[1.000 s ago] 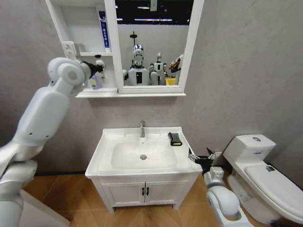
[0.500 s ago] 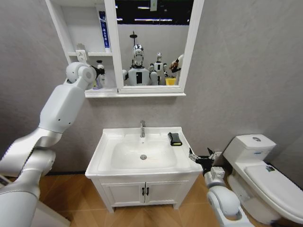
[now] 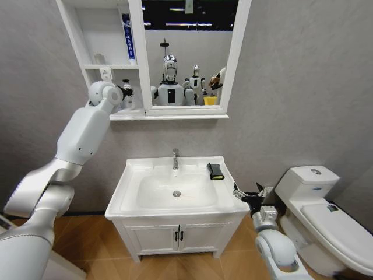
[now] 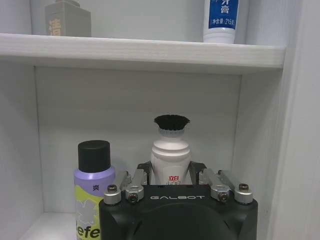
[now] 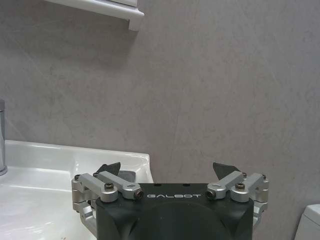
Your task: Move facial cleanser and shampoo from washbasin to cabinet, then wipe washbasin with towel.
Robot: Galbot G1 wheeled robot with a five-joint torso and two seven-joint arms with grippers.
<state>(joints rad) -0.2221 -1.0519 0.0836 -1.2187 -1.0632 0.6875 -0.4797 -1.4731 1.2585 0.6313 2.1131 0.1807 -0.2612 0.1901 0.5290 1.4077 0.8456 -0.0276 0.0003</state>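
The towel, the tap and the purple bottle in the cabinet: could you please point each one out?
towel (image 3: 215,171), head view, its black top.
tap (image 3: 175,158), head view, its chrome spout.
purple bottle (image 4: 93,178), left wrist view, its lilac shoulder.

Cabinet (image 3: 81,41): white frame and shelves; mirror at 12 o'clock of the head view.
Washbasin (image 3: 131,175): white, with chrome tap (image 3: 175,158).
Towel (image 3: 215,171): black with yellow edge, at 3 o'clock of the tap.
White bottle (image 4: 171,156): white body, black cap, small red characters.
Lilac bottle (image 4: 93,200): pale purple with black cap, yellow-green label, black lettering.
Tube (image 4: 221,20): white, blue label, white print.
Grey container (image 4: 67,19): grey, tan character.
Left gripper (image 4: 172,176): black housing, silver linkages.
Right gripper (image 5: 170,172): black housing, silver linkages, black fingertips.
Wall (image 3: 291,87): mottled grey.
Toilet (image 3: 326,216): white.
Floor (image 3: 87,245): brown wood grain.
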